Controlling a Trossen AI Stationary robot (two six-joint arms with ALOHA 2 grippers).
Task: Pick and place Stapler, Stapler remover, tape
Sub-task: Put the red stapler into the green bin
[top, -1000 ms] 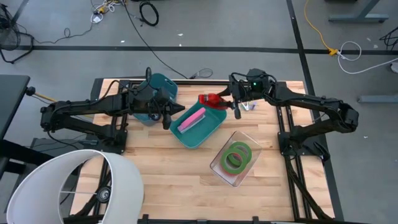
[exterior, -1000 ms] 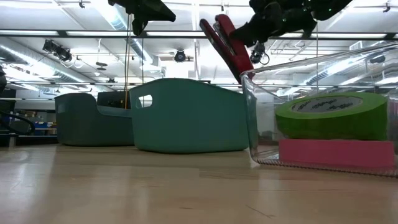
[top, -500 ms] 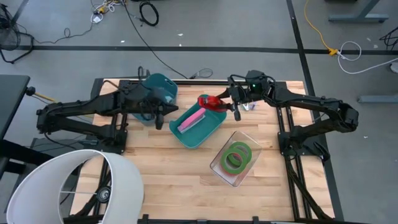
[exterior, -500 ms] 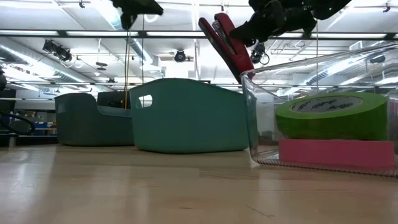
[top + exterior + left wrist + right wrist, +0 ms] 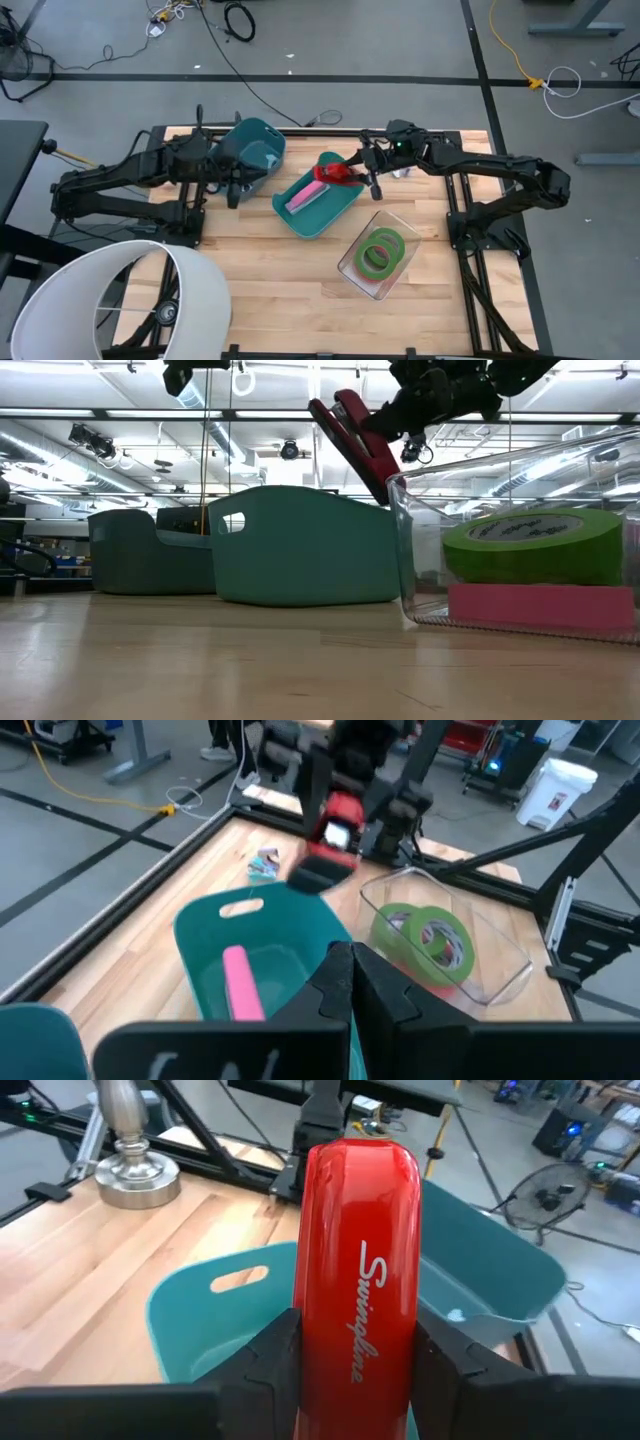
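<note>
The red stapler is clamped between the fingers of my right gripper, held in the air above the far end of the teal bin that sits near the middle of the table's far edge. In the right wrist view, my fingers press against both sides of the stapler body. A pink item lies inside the teal bin; I cannot tell what it is. The green tape rests in the clear container toward the table's right edge. My left gripper hangs beside the second teal bin at the far left corner, fingers closed together and holding nothing.
</note>
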